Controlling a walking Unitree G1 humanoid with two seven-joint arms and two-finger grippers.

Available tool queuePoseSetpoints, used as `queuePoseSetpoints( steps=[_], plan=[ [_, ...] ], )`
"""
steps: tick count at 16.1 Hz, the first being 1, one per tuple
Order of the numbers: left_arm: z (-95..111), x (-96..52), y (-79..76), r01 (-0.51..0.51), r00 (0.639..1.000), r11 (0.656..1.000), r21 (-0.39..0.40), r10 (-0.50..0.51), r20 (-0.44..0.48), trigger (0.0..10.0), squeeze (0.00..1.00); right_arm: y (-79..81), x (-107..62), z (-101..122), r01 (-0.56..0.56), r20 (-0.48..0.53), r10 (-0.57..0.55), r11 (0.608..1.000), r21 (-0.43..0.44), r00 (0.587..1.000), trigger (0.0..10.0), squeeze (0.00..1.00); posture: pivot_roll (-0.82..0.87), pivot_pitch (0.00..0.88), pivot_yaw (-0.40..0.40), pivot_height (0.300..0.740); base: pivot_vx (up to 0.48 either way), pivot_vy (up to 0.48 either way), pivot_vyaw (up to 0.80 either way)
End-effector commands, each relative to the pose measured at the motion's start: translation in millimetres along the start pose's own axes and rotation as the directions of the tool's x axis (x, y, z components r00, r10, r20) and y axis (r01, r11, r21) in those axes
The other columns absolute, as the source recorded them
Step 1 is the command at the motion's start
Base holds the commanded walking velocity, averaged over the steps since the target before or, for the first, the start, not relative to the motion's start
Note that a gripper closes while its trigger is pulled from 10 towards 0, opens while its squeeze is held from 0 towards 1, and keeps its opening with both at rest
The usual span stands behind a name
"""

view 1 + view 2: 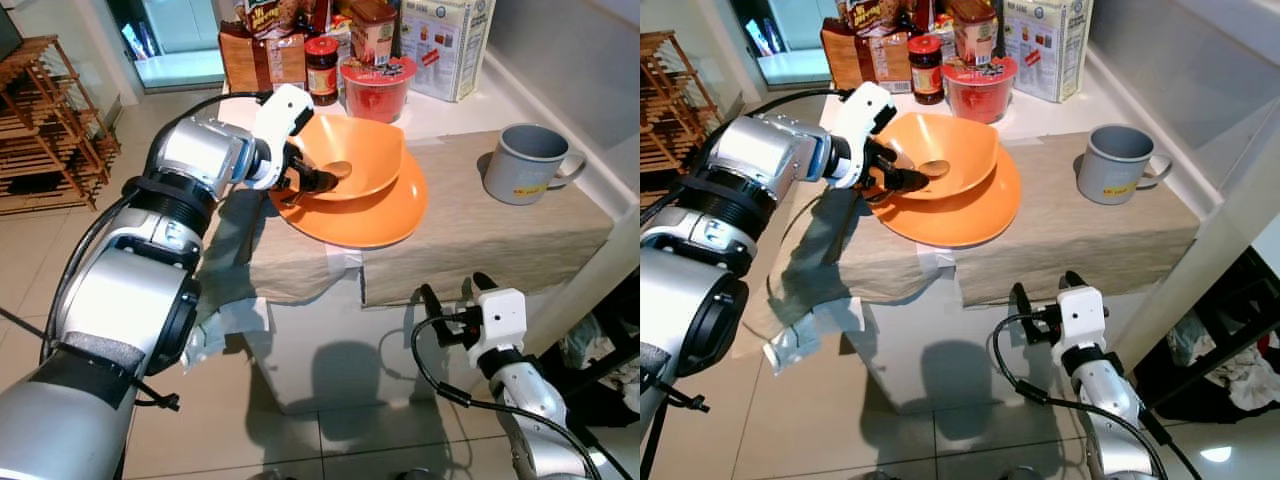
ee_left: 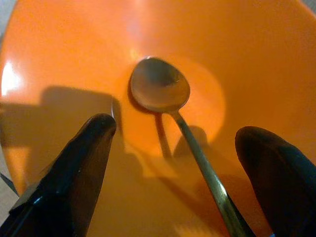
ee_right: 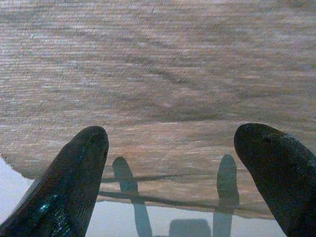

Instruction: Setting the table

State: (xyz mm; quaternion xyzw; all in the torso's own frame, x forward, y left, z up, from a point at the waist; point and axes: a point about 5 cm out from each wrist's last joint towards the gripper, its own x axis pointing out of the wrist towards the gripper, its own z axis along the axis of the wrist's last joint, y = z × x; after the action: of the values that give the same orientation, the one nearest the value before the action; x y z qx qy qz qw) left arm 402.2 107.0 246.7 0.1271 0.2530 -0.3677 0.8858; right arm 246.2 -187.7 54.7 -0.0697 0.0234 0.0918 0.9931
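- Right gripper [image 1: 453, 297] is held low before the cloth-covered table [image 1: 500, 240], fingers spread, nothing grasped.
- Left gripper [image 1: 322, 182] is poised inside the orange bowl [image 1: 365, 150], fingers parted astride the spoon [image 2: 163, 94], not clamped.
- Bowl is seated on the orange plate [image 1: 385, 215], spoon resting in it; grey mug [image 1: 525, 163] stands apart.

Home kitchen: food boxes [image 1: 447, 40], jars [image 1: 322, 70], tiled floor [image 1: 250, 430].

Silver arms, white wrists, black-fingered hands (looping black cables too)
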Motion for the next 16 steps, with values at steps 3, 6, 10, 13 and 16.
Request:
queuePoseSetpoints(
  steps=[3,6,10,13,16],
  plan=[
    [9.3,-0.2,-3.1,0.011,1.000,0.999,0.048,-0.010,-0.016,10.0,0.00,2.9,-0.9,1.8,-0.009,0.001,0.009,1.000,-0.002,1.000,10.0,0.00,-0.10,0.033,0.135,0.740,0.000,0.000,0.00],
    [11.9,0.5,-3.5,0.009,1.000,0.999,0.047,-0.009,-0.008,10.0,0.00,1.9,-3.6,1.3,-0.004,-0.006,0.004,1.000,-0.002,1.000,10.0,0.00,-0.11,0.038,0.134,0.740,0.000,0.000,0.00],
    [18.0,1.1,-5.1,0.008,1.000,0.999,0.044,-0.008,0.004,10.0,0.00,1.1,-5.1,1.5,-0.005,-0.013,0.005,1.000,-0.007,1.000,10.0,0.00,-0.11,0.045,0.137,0.740,0.000,0.000,0.00],
    [18.1,3.2,-7.2,0.004,1.000,1.000,0.019,-0.004,-0.022,10.0,0.00,-0.1,-6.3,1.4,-0.007,-0.020,0.007,1.000,-0.011,1.000,10.0,0.00,-0.11,0.047,0.131,0.740,0.000,0.000,0.00],
    [19.3,4.8,-8.4,0.001,1.000,1.000,0.018,-0.001,-0.018,10.0,0.00,0.1,-5.9,1.4,-0.013,-0.024,0.013,1.000,-0.016,1.000,10.0,0.00,-0.11,0.043,0.129,0.740,0.000,0.000,0.00]
  ],
)
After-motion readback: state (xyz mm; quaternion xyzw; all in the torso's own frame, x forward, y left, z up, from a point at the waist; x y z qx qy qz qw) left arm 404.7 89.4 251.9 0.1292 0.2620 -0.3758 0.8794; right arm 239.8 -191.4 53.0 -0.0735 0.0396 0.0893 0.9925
